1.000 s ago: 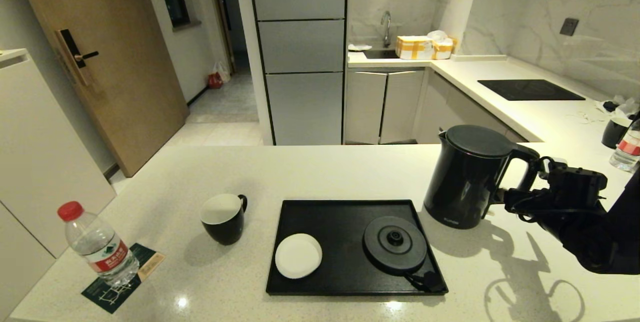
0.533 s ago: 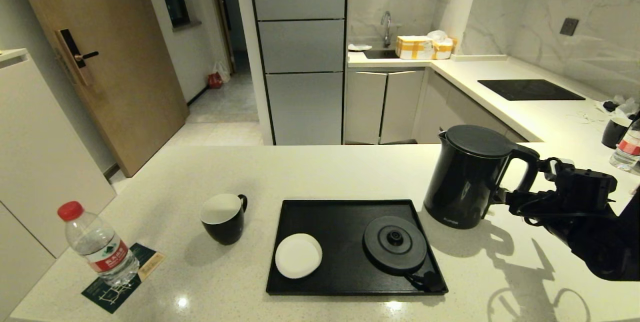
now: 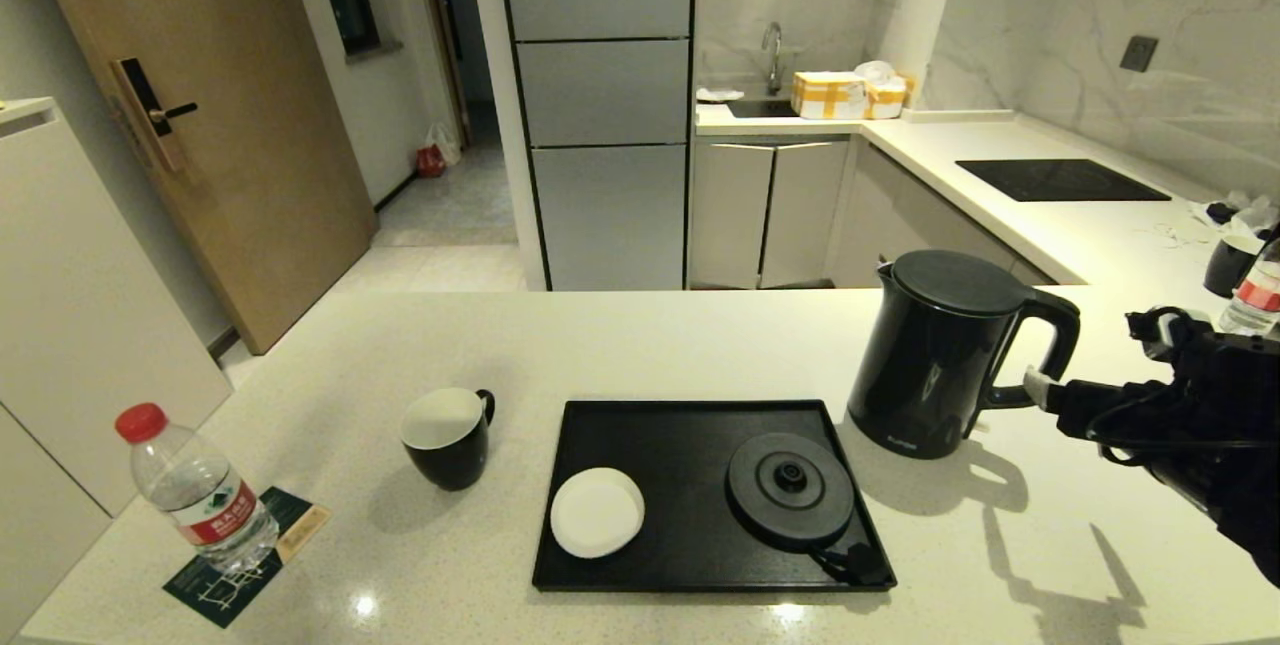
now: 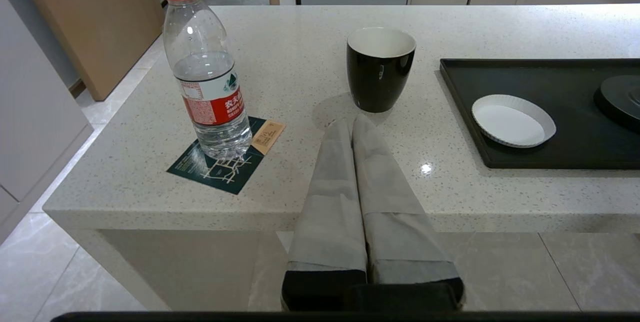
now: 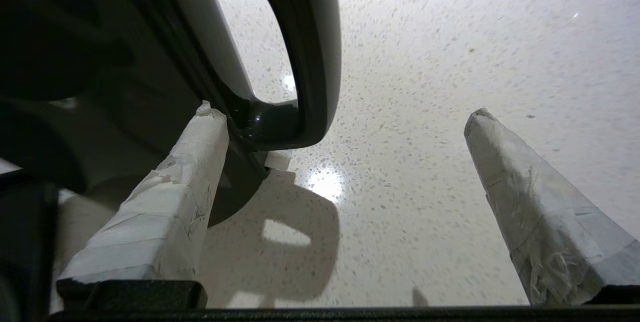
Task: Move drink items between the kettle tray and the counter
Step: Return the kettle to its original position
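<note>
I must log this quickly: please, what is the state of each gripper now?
Left gripper: shut, holding nothing, parked before the counter.
Right gripper: open, empty, beside the kettle handle.

head: high, looks forward-down over counter (image 3: 700,345) | left wrist: low, off counter's near edge, level across it; shares mug (image 3: 447,437), bottle (image 3: 195,490) | right wrist: close by kettle (image 3: 940,355) handle

Bare counter (image 3: 660,345) runs wide along the far side of the kettle tray (image 3: 690,425), an open lane. The kettle (image 3: 935,355) stands just off the tray's far right corner, blocking that side. On the tray, the saucer (image 3: 597,512) and kettle base (image 3: 790,490) leave a gap between them. Mug (image 3: 447,437) and bottle (image 3: 195,490) stand well apart on the left.
</note>
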`<state>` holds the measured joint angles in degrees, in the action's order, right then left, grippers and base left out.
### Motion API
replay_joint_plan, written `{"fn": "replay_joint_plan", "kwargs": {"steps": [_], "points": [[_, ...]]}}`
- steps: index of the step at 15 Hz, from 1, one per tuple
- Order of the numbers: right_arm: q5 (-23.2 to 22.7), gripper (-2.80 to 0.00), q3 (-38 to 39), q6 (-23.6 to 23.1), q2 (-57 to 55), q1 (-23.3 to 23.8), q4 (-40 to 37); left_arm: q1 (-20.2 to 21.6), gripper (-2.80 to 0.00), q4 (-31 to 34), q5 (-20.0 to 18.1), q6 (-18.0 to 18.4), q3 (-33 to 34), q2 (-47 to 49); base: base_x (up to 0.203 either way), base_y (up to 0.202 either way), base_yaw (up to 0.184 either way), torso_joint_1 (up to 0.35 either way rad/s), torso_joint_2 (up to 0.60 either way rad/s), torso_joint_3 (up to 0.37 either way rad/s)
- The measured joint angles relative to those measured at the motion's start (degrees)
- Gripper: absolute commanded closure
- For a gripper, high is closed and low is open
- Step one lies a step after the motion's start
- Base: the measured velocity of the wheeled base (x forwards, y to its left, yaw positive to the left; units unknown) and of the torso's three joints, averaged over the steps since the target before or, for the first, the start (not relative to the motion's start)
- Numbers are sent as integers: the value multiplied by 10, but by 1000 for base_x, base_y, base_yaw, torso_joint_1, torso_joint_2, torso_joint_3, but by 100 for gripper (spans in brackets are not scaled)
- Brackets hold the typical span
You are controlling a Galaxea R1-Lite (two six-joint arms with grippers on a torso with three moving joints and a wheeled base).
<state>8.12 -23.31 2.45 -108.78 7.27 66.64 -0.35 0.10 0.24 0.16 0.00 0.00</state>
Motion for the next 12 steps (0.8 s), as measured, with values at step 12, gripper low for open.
{"fn": "replay_joint_plan", "kwargs": {"steps": [12], "points": [[-68,0,-177,-3,662,-28,-717,0,0,0,0,0,0,0,0,0,0,0,0,0]]}}
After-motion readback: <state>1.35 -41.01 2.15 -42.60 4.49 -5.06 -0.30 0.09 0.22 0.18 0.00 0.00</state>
